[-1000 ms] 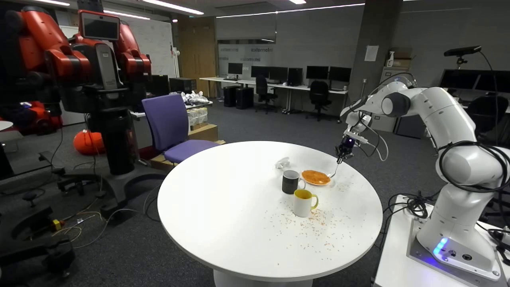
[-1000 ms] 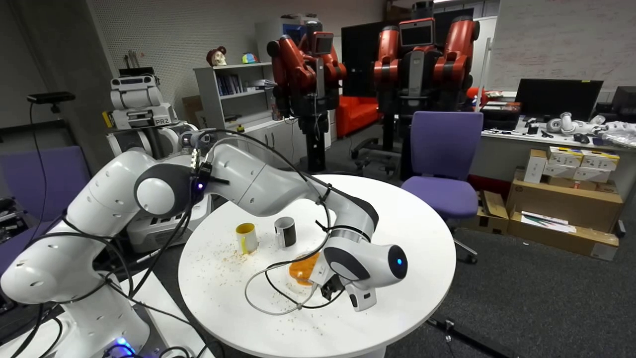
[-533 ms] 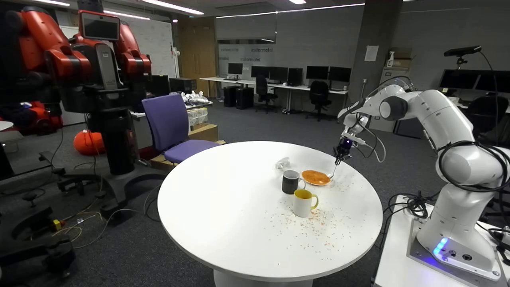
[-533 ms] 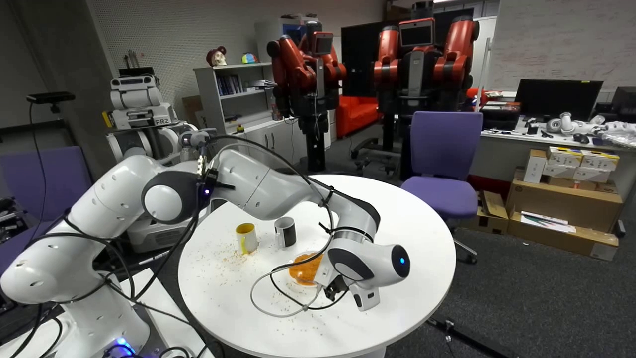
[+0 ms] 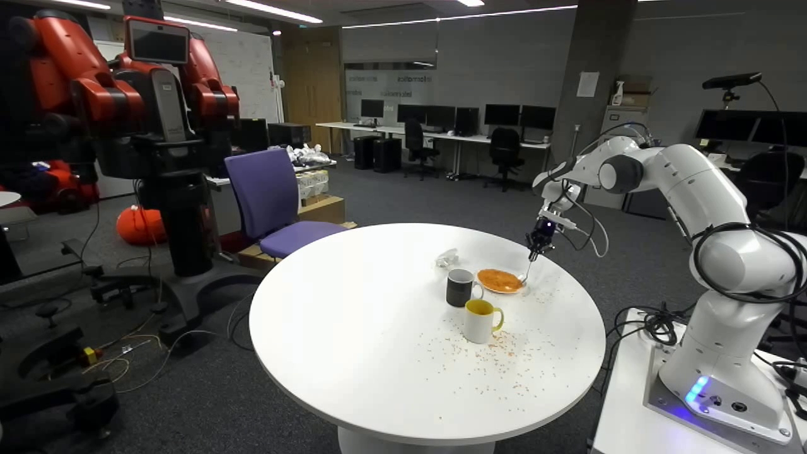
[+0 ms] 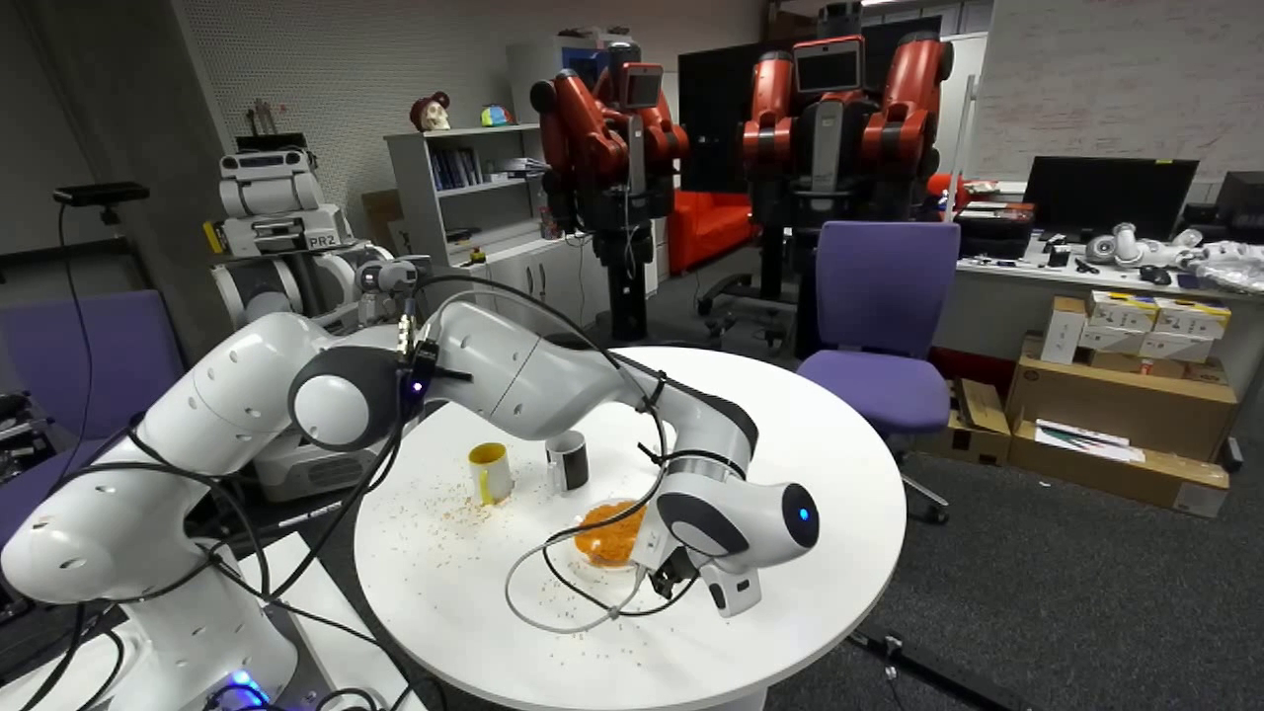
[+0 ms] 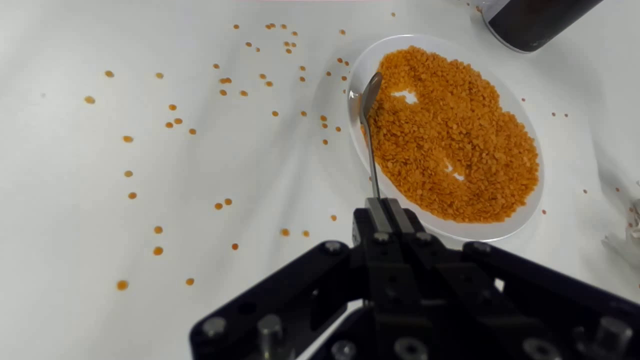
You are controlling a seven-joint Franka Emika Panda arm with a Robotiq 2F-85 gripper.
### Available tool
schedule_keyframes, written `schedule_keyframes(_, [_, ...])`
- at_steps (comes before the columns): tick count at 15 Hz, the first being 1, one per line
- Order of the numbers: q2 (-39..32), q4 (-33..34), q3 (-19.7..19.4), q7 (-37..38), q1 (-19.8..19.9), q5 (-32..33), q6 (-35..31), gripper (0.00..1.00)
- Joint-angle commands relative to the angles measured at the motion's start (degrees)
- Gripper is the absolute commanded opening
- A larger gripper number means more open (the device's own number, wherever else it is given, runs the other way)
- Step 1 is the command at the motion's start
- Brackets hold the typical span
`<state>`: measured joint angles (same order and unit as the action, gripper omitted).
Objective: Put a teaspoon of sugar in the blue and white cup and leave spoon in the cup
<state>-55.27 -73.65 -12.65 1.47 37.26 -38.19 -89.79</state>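
Observation:
My gripper is shut on the handle of a thin metal spoon. It also shows in an exterior view, above the plate's edge. The spoon slants down, its bowl at the plate's side against the orange grains. A white plate bears a flat heap of orange lentil-like grains; no sugar shows. The plate also shows in both exterior views, part hidden by the arm in an exterior view. No blue and white cup shows; it is hidden or out of view.
A dark mug stands beside the plate. A white mug with yellow inside stands nearer that camera. A crumpled whitish thing lies behind the dark mug. Loose grains are scattered over the round white table.
The arm has sunk slightly and the gripper has shifted a little with the spoon in it, uncovering more of the plate in an exterior view. Mugs and plate stay put.

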Motion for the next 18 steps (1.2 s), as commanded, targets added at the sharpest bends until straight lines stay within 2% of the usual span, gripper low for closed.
schedule_keyframes(1, [-0.4,1.5,1.3,-0.5,0.8,1.1,-0.5,0.01])
schedule_keyframes(12, [0.1,0.1,2.3,-3.2,-0.1,3.6,-2.7,0.01])
schedule_keyframes(18, [0.3,-0.6,3.1,-6.3,0.0,3.3,-6.3,0.01])
